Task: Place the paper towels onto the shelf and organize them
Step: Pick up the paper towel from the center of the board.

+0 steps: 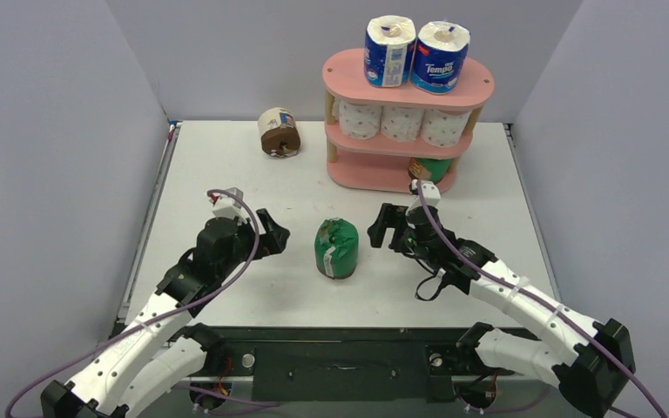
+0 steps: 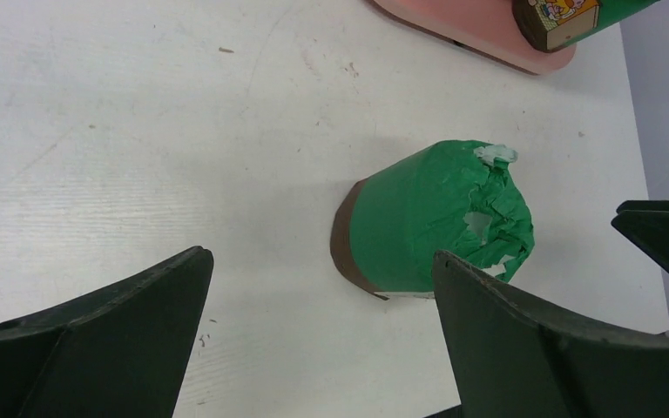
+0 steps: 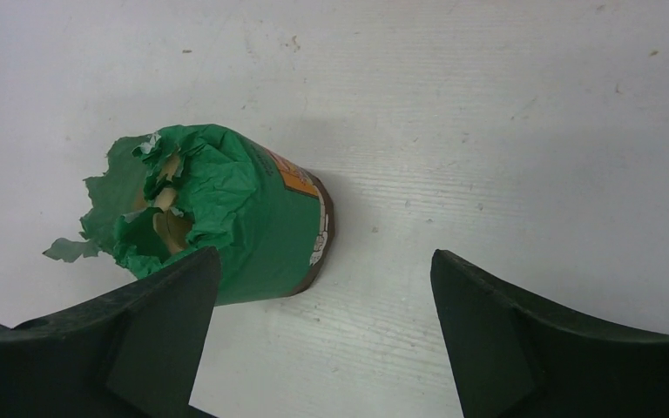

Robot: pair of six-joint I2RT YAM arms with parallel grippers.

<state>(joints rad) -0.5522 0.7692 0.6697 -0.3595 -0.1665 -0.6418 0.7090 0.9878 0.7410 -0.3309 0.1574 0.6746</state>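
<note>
Since the left hand (image 1: 272, 234) and right hand (image 1: 383, 228) both gape empty either side of the green roll (image 1: 336, 248), upright on the counter (image 1: 226, 174) well short of the shelf (image 1: 341, 75), a clumsy approach could topple it or snag its torn wrap.

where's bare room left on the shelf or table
Bare: the shelf's bottom tier left of the shelved green roll, and the table's left side near the cream roll. Crowded: the middle tier is full; the loose green roll sits between the open left gripper and right gripper.
</note>
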